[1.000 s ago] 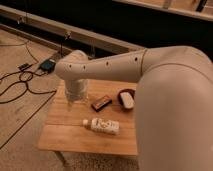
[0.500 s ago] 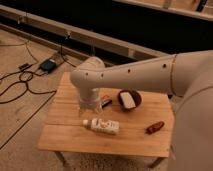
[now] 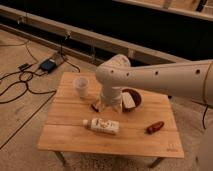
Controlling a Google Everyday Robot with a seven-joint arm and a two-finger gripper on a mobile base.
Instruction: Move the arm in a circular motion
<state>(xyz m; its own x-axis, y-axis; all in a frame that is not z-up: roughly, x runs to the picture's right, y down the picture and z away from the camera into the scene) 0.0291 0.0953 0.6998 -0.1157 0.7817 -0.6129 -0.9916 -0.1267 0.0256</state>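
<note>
1. The gripper (image 3: 107, 106) hangs over the middle of the wooden surface (image 3: 70, 132), at the end of the arm, and it points straight down. It is partly open, but I cannot tell if it touches the wood.

2. The arm (image 3: 160, 77), cream-white and thick, comes in from the right edge and runs to the left above the surface. It ends in a rounded joint (image 3: 114, 72) just above the gripper, where it bends down. Small dark holes are seen along its long segment.

3. Just to the left of the gripper a small dark object (image 3: 94, 106) lies on the wood. It is partly hidden, so what it is I cannot say.

4. Just to the right of the gripper stands a dark bowl (image 3: 134, 96) with something pale inside; the arm covers a part of it.

5. In front of the gripper, toward the near edge, a white bottle (image 3: 102, 125) lies on its side, with its cap end to the left.

6. More to the right of the bottle, well apart from the gripper, lies a small reddish-brown object (image 3: 155, 127).

7. To the left of the gripper and behind it, a translucent cup (image 3: 81, 86) stands upright.

8. Far to the left, on the floor, dark cables (image 3: 20, 85) run to a small blue-black box (image 3: 48, 65).
</note>
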